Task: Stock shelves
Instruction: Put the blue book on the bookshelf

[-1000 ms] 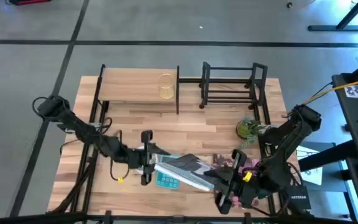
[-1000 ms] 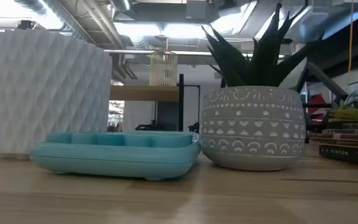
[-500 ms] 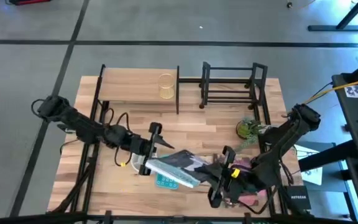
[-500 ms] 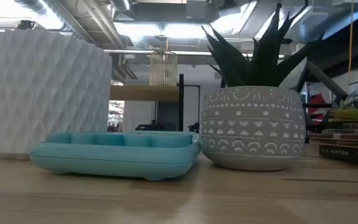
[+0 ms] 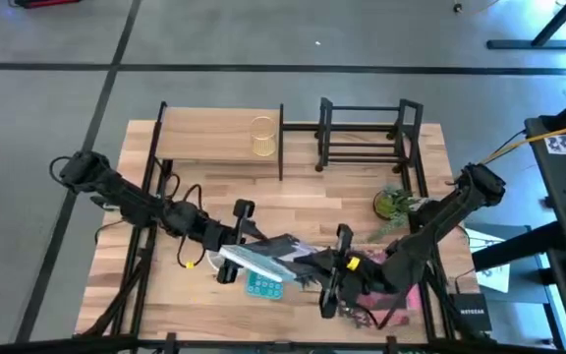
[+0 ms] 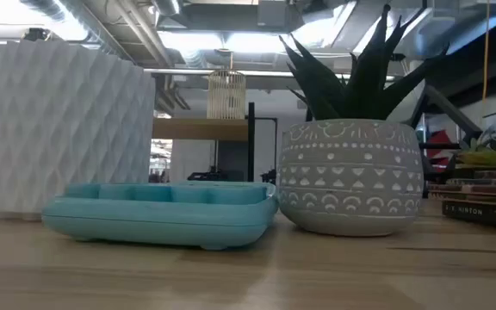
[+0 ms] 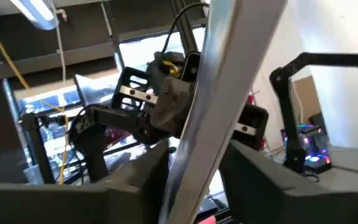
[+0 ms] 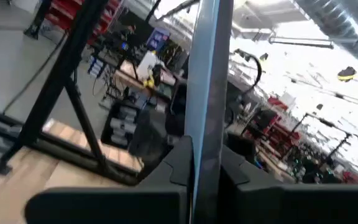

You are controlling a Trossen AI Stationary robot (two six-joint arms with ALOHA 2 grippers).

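Both arms share one load over the front middle of the tabletop point(image 5: 303, 197). The left claw point(image 5: 232, 241) pinches the near-nine-o'clock end of a flat, silvery-grey slab point(image 5: 268, 258), and the right claw point(image 5: 332, 280) pinches its opposite end at about four o'clock. Each wrist view shows that arm's dark fingers point(image 7: 253, 174) pressed against the two faces of a thin, pale, edge-on panel point(image 8: 205, 93), so both claws are clamped on it, not spread.

The slab hangs just above a teal calculator point(image 5: 263, 286) lying on the tabletop. The shelves stand well apart from it at twelve o'clock: the wood-board shelf point(image 5: 214, 147), already carrying a wire cup point(image 5: 262, 136), and the black bar rack point(image 5: 364, 133) beside it toward one o'clock. A small potted plant point(image 5: 394, 205) sits at about two o'clock.

The slab looks stiff and thin, probably light, with smooth faces that could slip. Judged from this, end grips on the short edges suit it; uneven pulling by either arm could twist it or wrench it free, so the two should travel together.
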